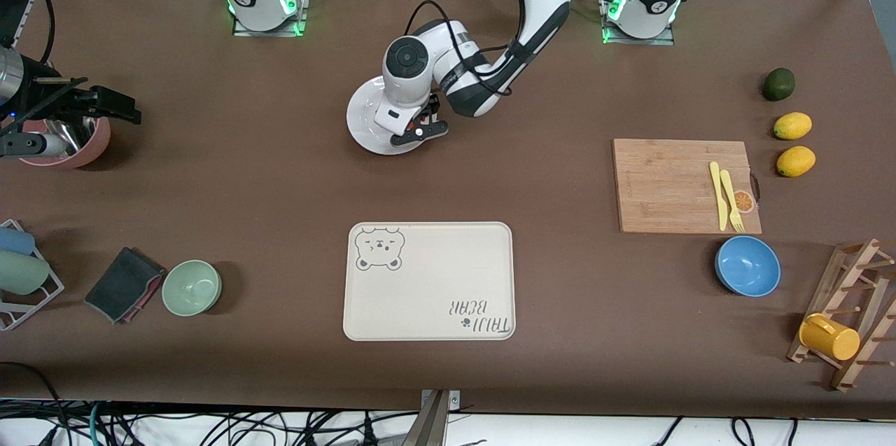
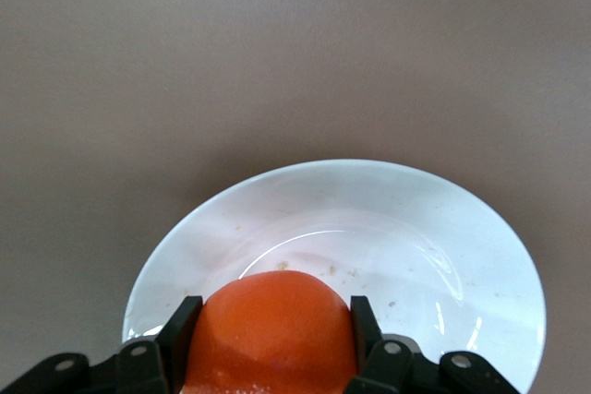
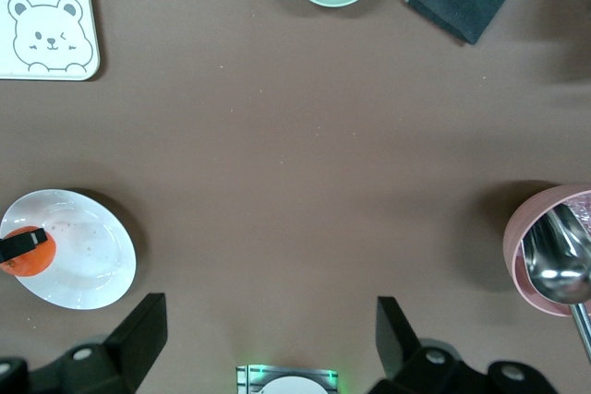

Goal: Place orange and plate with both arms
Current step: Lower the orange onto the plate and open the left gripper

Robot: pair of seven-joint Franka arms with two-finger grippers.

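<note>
The white plate [image 1: 364, 120] lies on the brown table, nearer the right arm's base than the left's. My left gripper [image 1: 418, 132] hangs low over the plate's edge and is shut on the orange [image 2: 270, 343]. Black fingers [image 2: 180, 329] press both sides of it over the plate [image 2: 369, 237]. I cannot tell whether the orange touches the plate. The wrist hides the orange in the front view. The right wrist view shows the orange [image 3: 28, 254] at the plate's [image 3: 88, 260] edge. My right gripper [image 1: 105, 106] is open and empty [image 3: 268, 334], high over the table at the right arm's end.
A cream bear tray [image 1: 428, 281] lies nearer the camera than the plate. A pink bowl with a spoon [image 1: 70, 148], a green bowl [image 1: 191, 287] and a dark cloth [image 1: 122, 285] are at the right arm's end. A cutting board [image 1: 672, 183], blue bowl [image 1: 747, 265] and lemons [image 1: 792, 126] are at the left arm's end.
</note>
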